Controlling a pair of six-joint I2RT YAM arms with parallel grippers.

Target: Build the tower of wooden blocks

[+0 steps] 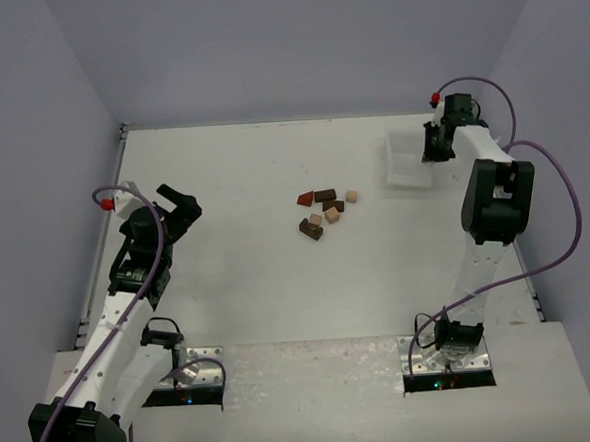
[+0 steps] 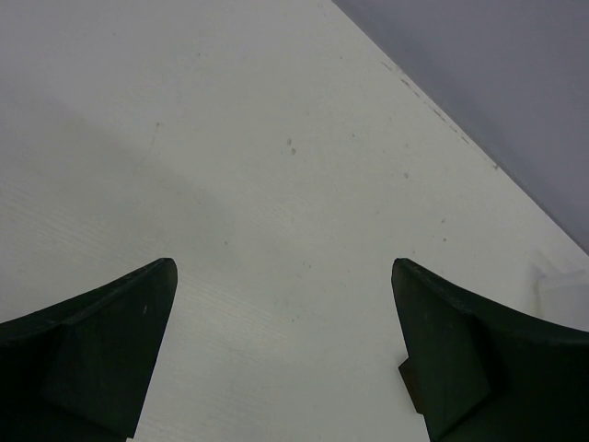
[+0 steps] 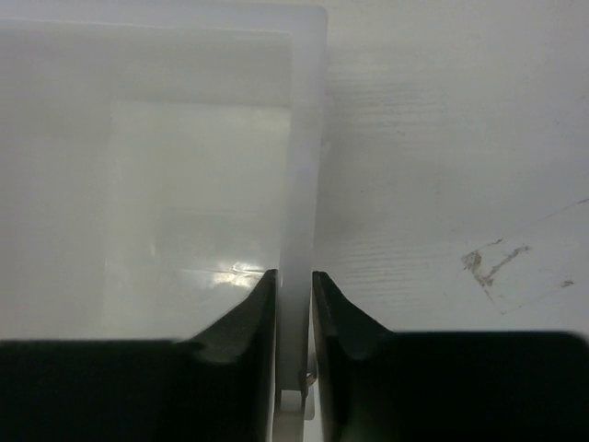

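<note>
Several tiny wood blocks [image 1: 324, 211], light tan, reddish-brown and dark brown, lie in a loose cluster at the table's middle; no standing tower shows. My left gripper [image 1: 181, 206] is open and empty at the left, well apart from the blocks. In the left wrist view its jaws [image 2: 283, 276] stand wide over bare table. My right gripper [image 1: 434, 147] is at the far right, away from the blocks. In the right wrist view it [image 3: 294, 276] is shut on the wall of the white plastic tray [image 3: 304, 138].
The white tray [image 1: 403, 159] sits at the back right of the table, right of the blocks. Grey walls enclose the table on three sides. A scuff mark [image 3: 488, 262] shows on the table beside the tray.
</note>
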